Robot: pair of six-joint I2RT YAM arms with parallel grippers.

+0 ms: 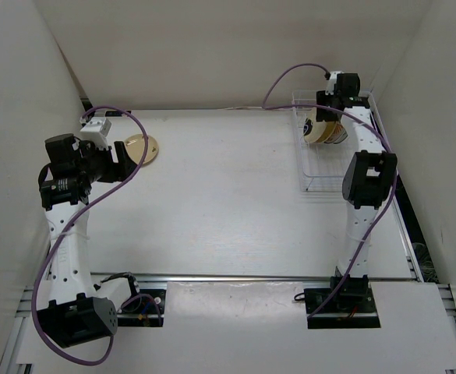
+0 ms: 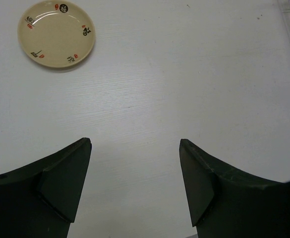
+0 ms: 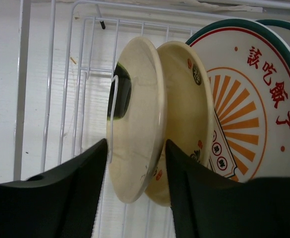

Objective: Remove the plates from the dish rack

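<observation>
Right jaws straddle the front cream plate [image 3: 135, 124] in the dish rack [image 3: 23, 89]; pinching yet, I cannot tell. Clamp squarely, lift straight up. Behind it: a second cream plate [image 3: 187, 99], seemingly two large plates [image 3: 254, 99]. Well left of the rack, a lone plate [image 2: 56, 33] lies on the counter [image 2: 184, 74] near the released left jaws.

Dish rack [image 3: 50, 74]: thin metal wire, smoothly coated in white, with a slight sheen. Small cream plates [image 3: 135, 124]: a glazed, ceramic-looking surface is observed, highly glossy, with reflections on the rim. Large plate [image 3: 249, 99]: glossy white glaze with an orange-red printed pattern. Table [image 2: 184, 74]: matt white, faintly grained. Fingers [image 2: 60, 183] of the left gripper [image 2: 135, 146] and right gripper [image 3: 136, 144]: matt black plastic. Cable [image 1: 290, 70]: a smooth purple sheath is noted.
</observation>
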